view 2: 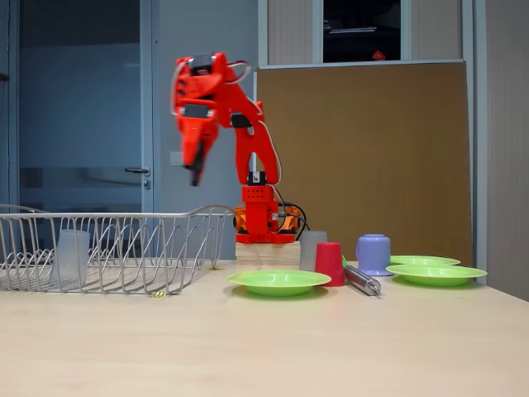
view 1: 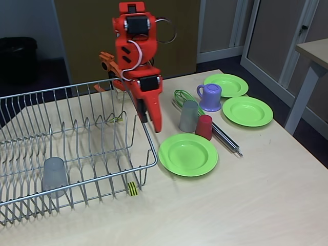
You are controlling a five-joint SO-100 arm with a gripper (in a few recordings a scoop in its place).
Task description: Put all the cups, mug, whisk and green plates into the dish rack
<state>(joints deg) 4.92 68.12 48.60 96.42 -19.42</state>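
- Dish rack (view 1: 77, 148), a big silver wire basket with upright dividers, sits on the left of the tabletop (view 1: 246, 205) in both fixed views; a yellow-and-black striped tag (view 1: 132, 188) lies on the tabletop by its near right corner.
- One translucent grey cup (view 1: 54, 176) stands mouth-down inside the rack, near its front left corner.
- Outside the rack, just to its right, lies the nearest green plate (view 1: 188, 154), flat on the tabletop.
- Behind that plate stand a second grey cup (view 1: 188, 116) and a shorter red cup (view 1: 204, 127), both mouth-down and side by side, touching or nearly so.
- Whisk (view 1: 205, 120) lies at a slant behind the two cups, its green wire loops toward the back and its silver handle pointing to the front right.
- Lavender mug (view 1: 210, 97) stands beside the whisk loops; from the lower side-on view it looks to be upside down.
- Two more green plates lie to the right: one at the back (view 1: 228, 84) behind the mug, one nearer (view 1: 248, 111) to its right.
- Orange robot arm (view 1: 134, 56) rises from a base at the back of the tabletop, folded high, its forearm angled down.
- End effector (view 2: 196, 169) hangs in the air over the rack's right end, holding nothing; its fingers are partly open.
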